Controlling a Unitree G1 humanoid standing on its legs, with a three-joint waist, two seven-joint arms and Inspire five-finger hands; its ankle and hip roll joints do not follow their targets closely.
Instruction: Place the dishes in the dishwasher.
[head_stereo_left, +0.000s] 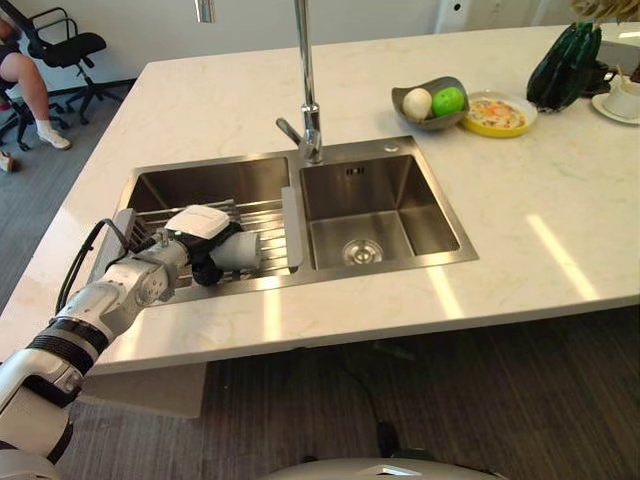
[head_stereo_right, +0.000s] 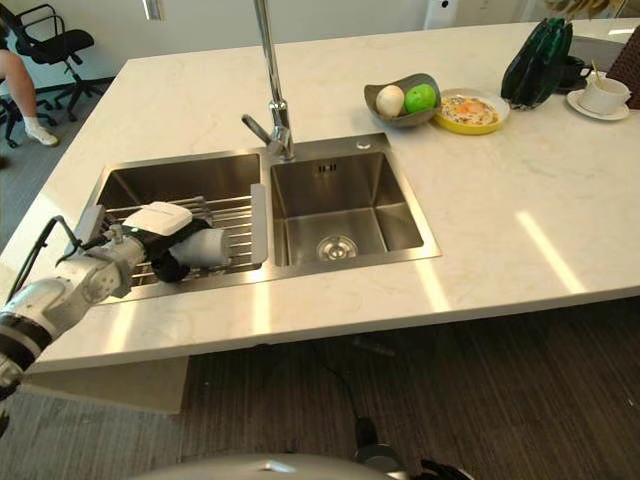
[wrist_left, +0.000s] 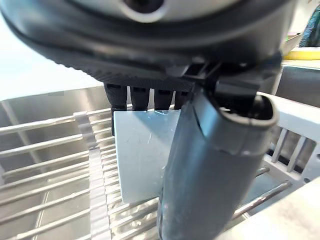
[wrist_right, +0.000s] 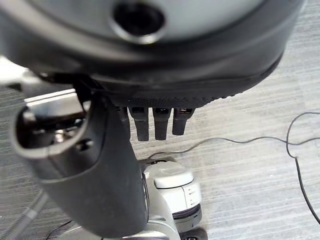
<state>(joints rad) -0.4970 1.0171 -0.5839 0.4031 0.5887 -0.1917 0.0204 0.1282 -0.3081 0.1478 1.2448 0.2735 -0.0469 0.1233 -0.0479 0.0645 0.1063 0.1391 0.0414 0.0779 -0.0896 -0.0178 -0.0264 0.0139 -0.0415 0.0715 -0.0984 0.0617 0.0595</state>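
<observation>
Now | left hand (head_stereo_left: 205, 245) lower left of the head view, fingers and thumb curled round a pale grey cup (head_stereo_left: 240, 252) | cup lies sideways on the wire rack (head_stereo_left: 262, 228) over the left sink basin (head_stereo_left: 215, 182), apparently held for lifting out | right hand (wrist_right: 100, 170) hangs over carpet (wrist_right: 250, 170), fingers relaxed, empty.

- Desk (head_stereo_left: 520, 230): cream, faintly veined.
- Sink (head_stereo_left: 375, 210): brushed steel.
- Cup (head_stereo_left: 238, 252): pale grey.
- Bowl (head_stereo_left: 430, 118): grey, holding one white and one green fruit.
- Plate (head_stereo_left: 497, 115): yellow rim.
- Floor (head_stereo_left: 500, 400): dark grey, striped.
</observation>
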